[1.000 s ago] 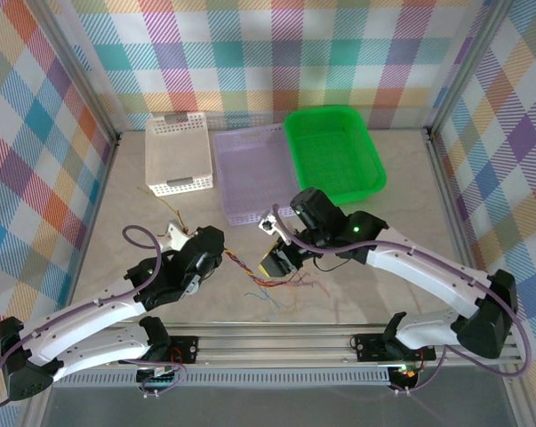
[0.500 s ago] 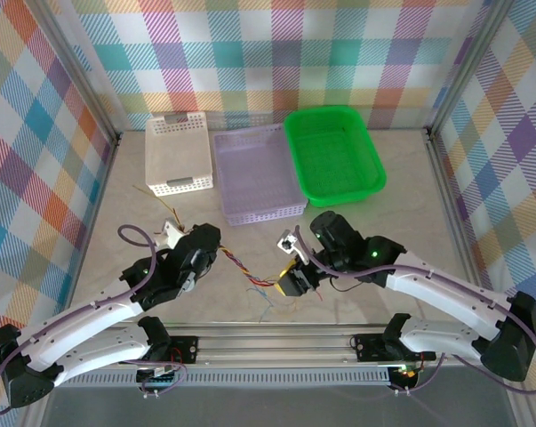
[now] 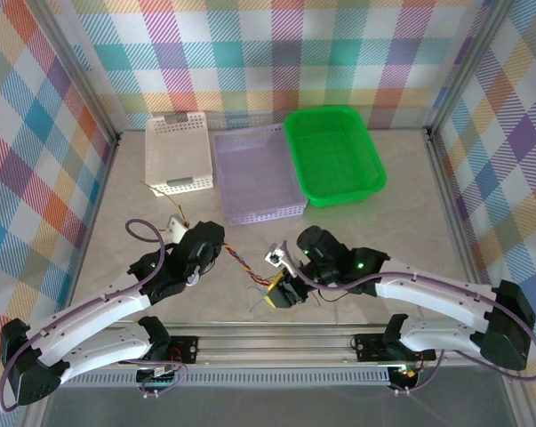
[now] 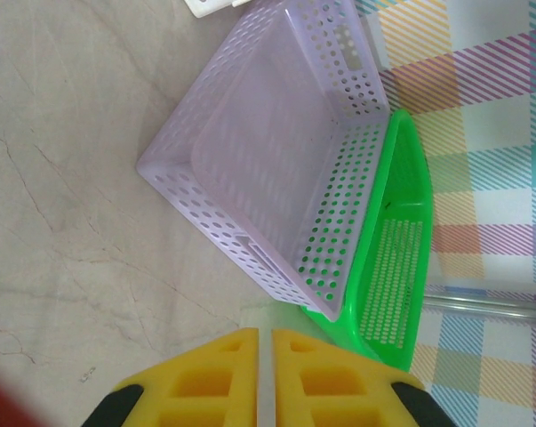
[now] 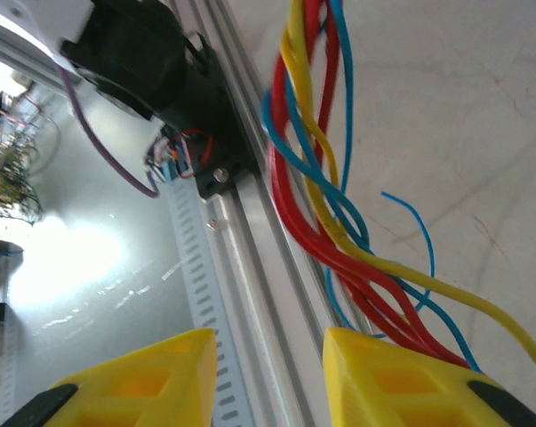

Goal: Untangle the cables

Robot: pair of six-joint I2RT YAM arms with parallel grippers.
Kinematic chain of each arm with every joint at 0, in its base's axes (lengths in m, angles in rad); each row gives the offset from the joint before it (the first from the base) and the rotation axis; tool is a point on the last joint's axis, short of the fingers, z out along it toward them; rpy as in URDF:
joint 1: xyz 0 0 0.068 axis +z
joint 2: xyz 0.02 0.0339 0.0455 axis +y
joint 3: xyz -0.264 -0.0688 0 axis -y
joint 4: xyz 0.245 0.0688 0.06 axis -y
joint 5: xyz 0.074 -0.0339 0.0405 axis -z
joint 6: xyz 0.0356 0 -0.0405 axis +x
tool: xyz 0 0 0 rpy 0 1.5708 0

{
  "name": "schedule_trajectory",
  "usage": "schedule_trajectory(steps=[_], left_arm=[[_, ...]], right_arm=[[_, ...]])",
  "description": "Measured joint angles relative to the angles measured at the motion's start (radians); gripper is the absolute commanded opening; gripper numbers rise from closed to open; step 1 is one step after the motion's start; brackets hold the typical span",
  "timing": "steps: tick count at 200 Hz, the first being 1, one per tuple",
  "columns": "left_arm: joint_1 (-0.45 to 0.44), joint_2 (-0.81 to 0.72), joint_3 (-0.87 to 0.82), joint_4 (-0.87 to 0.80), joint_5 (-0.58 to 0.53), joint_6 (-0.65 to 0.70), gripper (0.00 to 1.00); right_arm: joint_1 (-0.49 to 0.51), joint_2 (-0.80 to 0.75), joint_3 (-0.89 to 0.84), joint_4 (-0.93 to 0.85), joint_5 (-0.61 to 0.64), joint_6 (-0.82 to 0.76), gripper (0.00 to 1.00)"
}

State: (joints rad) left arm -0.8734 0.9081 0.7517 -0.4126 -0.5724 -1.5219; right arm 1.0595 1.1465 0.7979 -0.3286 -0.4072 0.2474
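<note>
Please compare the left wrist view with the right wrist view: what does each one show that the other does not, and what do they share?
Left wrist view: the purple basket with the green basket beside it, the checked wall behind, and the left gripper with its fingers almost together.
Right wrist view: the twisted red, yellow and blue cables next to the aluminium rail, and the right gripper with its fingers apart.
Both: the marbled table and yellow fingers at the bottom edge.

Left gripper (image 4: 263, 336): yellow fingers pressed together, near side of lilac perforated plastic basket (image 3: 254, 173). Right gripper (image 5: 269, 342): jaws parted, nearer still.
</note>
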Motion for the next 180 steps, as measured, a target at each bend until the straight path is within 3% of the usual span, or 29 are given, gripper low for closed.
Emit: schedule_trajectory(steps=[60, 131, 180], left_arm=[[0.0, 0.0, 0.005, 0.0, 0.0, -0.004, 0.0], [0.006, 0.0, 0.005, -0.003, -0.002, -0.034, 0.0], [0.006, -0.023, 0.005, -0.019, -0.014, -0.063, 0.0]], right_arm=[[0.048, 0.086, 0.002, 0.003, 0.187, 0.005, 0.31], [0.086, 0.132, 0.002, 0.065, 0.239, 0.03, 0.31], [0.095, 0.11, -0.029, 0.127, 0.307, 0.062, 0.17]])
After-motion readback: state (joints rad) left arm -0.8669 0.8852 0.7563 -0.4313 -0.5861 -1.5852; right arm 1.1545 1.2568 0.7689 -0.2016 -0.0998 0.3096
